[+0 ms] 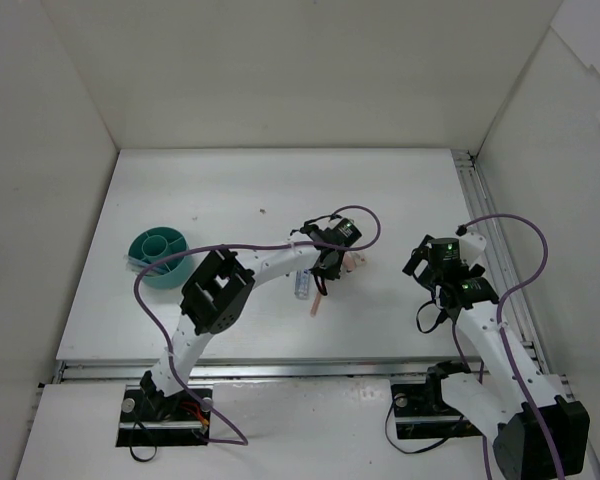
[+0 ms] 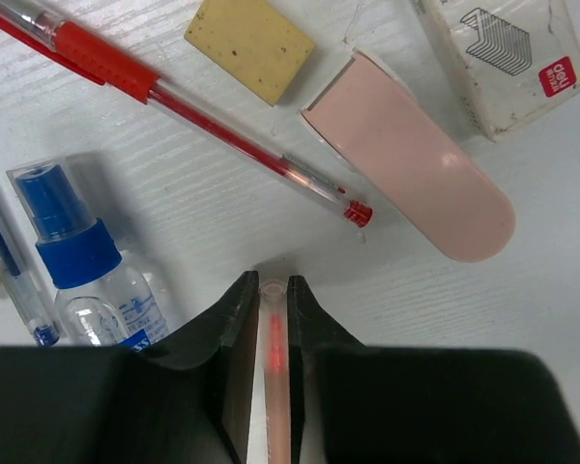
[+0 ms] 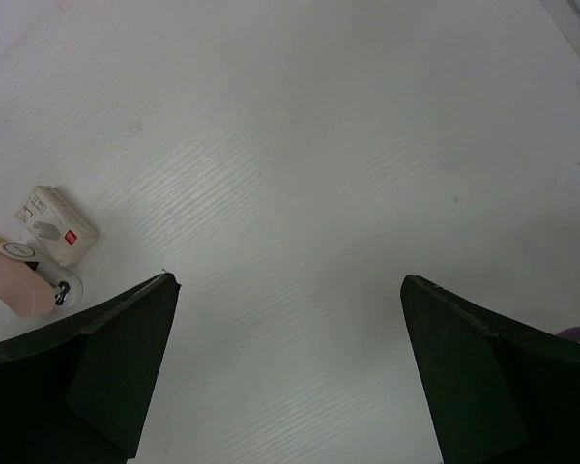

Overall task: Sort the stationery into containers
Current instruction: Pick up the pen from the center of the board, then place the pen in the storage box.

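My left gripper (image 2: 272,290) is shut on a thin pink pen (image 2: 273,358) that runs between its fingers, low over the table. Around it lie a red pen (image 2: 174,92), a tan eraser (image 2: 249,43), a rounded pink stapler (image 2: 416,169), a white box of staples and a blue-capped clear bottle (image 2: 82,266). From above, the left gripper (image 1: 325,270) sits over this cluster and the pink pen (image 1: 317,303) sticks out below it. The teal container (image 1: 158,257) stands far to the left. My right gripper (image 3: 288,280) is open over bare table.
A blue pen (image 2: 10,271) lies at the left edge of the left wrist view. The right wrist view catches the white staple box and pink stapler (image 3: 14,280) far left. White walls enclose the table, and a metal rail (image 1: 490,235) runs along its right side.
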Robot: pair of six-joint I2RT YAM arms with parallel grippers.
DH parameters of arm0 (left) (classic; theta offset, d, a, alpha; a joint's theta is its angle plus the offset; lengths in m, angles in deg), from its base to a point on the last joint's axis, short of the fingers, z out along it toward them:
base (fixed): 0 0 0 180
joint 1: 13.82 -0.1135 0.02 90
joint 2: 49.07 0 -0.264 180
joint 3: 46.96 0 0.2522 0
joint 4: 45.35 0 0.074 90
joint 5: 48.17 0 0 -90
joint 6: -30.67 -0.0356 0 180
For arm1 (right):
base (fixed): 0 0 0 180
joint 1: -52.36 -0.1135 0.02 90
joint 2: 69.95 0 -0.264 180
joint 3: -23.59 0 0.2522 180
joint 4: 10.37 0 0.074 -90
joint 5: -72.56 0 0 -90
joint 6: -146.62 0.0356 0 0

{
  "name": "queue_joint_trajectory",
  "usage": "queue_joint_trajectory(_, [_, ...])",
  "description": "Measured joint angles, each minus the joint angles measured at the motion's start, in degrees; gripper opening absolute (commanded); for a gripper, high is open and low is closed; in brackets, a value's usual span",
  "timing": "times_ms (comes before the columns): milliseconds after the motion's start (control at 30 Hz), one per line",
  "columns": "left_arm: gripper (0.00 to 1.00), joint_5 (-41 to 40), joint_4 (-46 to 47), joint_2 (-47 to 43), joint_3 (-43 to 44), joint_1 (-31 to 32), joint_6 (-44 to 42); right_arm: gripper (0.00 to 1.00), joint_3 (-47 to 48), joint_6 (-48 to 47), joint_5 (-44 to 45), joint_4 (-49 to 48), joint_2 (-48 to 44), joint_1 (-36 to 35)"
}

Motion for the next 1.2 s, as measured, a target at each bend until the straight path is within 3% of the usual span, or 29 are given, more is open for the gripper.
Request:
queue_joint_trajectory(200, [0.0, -2.73, 4.07, -7.85, -6.27, -0.68, -3.23, 0.98, 0.0, -0.24, -0.02, -0.04, -0.55, -0.02])
queue_joint_trajectory(500, [0.0, -9.88, 22.77, -42.97, -29.16, -12.63, -5.03, 0.98, -0.17, -1.2, -0.02, -1.31, -4.35, 0.0])
queue_joint_trajectory(733, [0.0, -26.6, 29.94, -62.4, -45.64, -18.67, 0.11, 0.98, -0.68, -1.77, -0.33, -3.15, -3.61, 0.0])
queue_joint_trajectory(933, [0.0, -44.74, 17.73, -68.76, -48.61, -25.03, 18.53, 0.98, -0.68, -2.64, -1.42, -4.48, -0.28, 0.0])
queue_joint_trajectory(1200, [0.0, -58.21, -18.32, -60.57, -40.37, -29.24, 57.96, 0.98, -0.68, -3.08, -2.01, -5.4, 0.61, 0.0])
